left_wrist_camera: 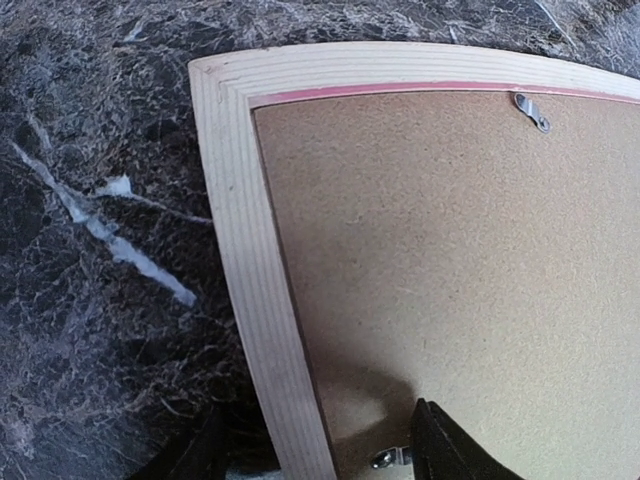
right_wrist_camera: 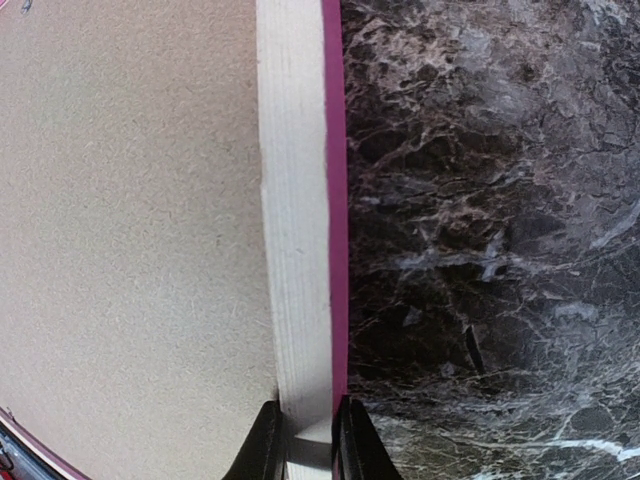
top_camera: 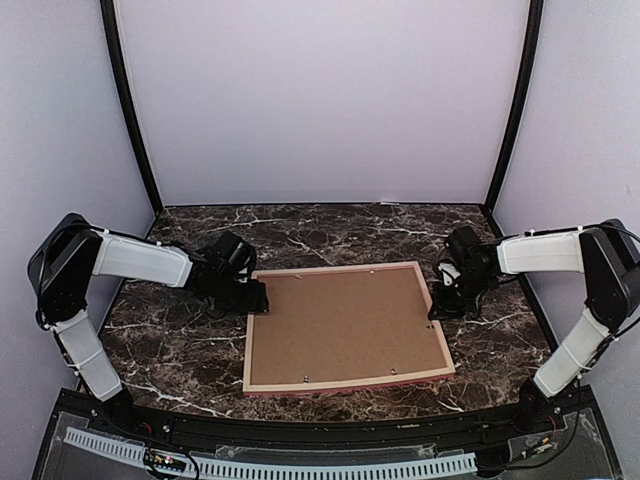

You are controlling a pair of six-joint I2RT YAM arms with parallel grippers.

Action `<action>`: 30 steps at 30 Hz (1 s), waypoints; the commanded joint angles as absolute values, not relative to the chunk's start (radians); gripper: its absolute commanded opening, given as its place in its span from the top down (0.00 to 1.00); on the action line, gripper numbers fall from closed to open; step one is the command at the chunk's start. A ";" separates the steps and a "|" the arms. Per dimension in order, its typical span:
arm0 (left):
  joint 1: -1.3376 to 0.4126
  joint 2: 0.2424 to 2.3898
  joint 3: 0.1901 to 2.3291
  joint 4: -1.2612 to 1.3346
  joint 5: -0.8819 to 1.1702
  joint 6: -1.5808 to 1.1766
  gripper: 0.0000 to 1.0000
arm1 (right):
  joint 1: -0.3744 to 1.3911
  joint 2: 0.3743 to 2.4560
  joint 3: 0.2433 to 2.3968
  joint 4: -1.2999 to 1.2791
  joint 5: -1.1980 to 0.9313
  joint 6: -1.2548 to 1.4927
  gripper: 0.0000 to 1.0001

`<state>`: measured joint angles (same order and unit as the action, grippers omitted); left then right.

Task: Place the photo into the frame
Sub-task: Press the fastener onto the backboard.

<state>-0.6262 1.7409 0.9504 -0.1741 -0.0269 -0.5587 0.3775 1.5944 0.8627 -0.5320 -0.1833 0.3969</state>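
Top view: the frame (top_camera: 340, 382) lies face down at the centre of the dark marble counter (top_camera: 180, 350), tan wood back up. A thin pink-red side shows along its 6 o'clock edge. It sits slightly skewed to the counter edges.

A brown backing board (top_camera: 340, 325) fills the frame's opening and covers whatever is beneath it. Small metal clips sit along the inner rim. In the left wrist view one clip (left_wrist_camera: 531, 110) sits at 1 o'clock, and another is at the bottom next to the black finger.

Left hand (top_camera: 255, 298): at the frame's 10 o'clock corner, low over the left rail. Jaws stand wide and straddle the rail, with one finger (left_wrist_camera: 445, 450) over the backing board and the other out over bare marble. There is a gap to the wood on both sides, and it holds nothing.

Right hand (top_camera: 440, 308): at the frame's 2 o'clock edge. Jaws are narrow and clamped on the right rail. One finger (right_wrist_camera: 262, 445) is on the inner tan side and the other on the pink outer side, both touching the wood. I cannot tell whether this edge is lifted off the counter.

Surroundings: pale walls enclose the counter on three sides, with black posts at 11 and 1 o'clock. The arm bases and a black bar with a white toothed strip sit at 6 o'clock, the bar close below the frame.
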 commanded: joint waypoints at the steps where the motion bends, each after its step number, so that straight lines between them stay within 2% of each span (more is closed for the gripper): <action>1: -0.624 1.706 0.893 -0.204 -0.009 -0.558 0.36 | 0.374 1.627 0.836 -0.494 -0.167 0.425 0.86; 8: -0.647 1.700 0.860 -0.210 -0.003 -0.561 0.39 | 0.374 1.626 0.839 -0.496 -0.167 0.425 0.86; 30: -0.686 1.681 0.845 -0.258 -0.003 -0.534 0.39 | 0.374 1.618 0.826 -0.492 -0.172 0.423 0.85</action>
